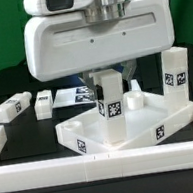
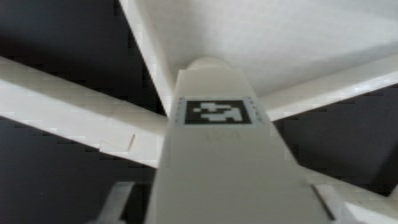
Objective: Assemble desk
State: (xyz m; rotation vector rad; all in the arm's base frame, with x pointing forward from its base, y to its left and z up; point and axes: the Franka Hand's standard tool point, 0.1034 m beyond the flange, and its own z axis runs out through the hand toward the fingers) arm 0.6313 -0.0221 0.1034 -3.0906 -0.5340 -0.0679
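The white tray-like tabletop (image 1: 130, 130) lies in the middle of the black table, its tags facing front. My gripper (image 1: 112, 77) is shut on a white square leg (image 1: 114, 110) and holds it upright over the tabletop's near left part. In the wrist view the leg (image 2: 221, 140) runs between my fingers (image 2: 119, 198) with its tag facing the camera, and the tabletop (image 2: 267, 35) lies beyond its tip. Whether the leg's end sits in a socket is hidden. A second leg (image 1: 174, 75) stands upright at the tabletop's far right corner. Two more legs (image 1: 13, 106) (image 1: 43, 105) lie on the exterior view's left.
Long white border rails (image 1: 106, 167) run along the front and sides of the table. The marker board (image 1: 76, 92) lies behind the tabletop. A short white socket (image 1: 136, 100) stands inside the tray beside the held leg.
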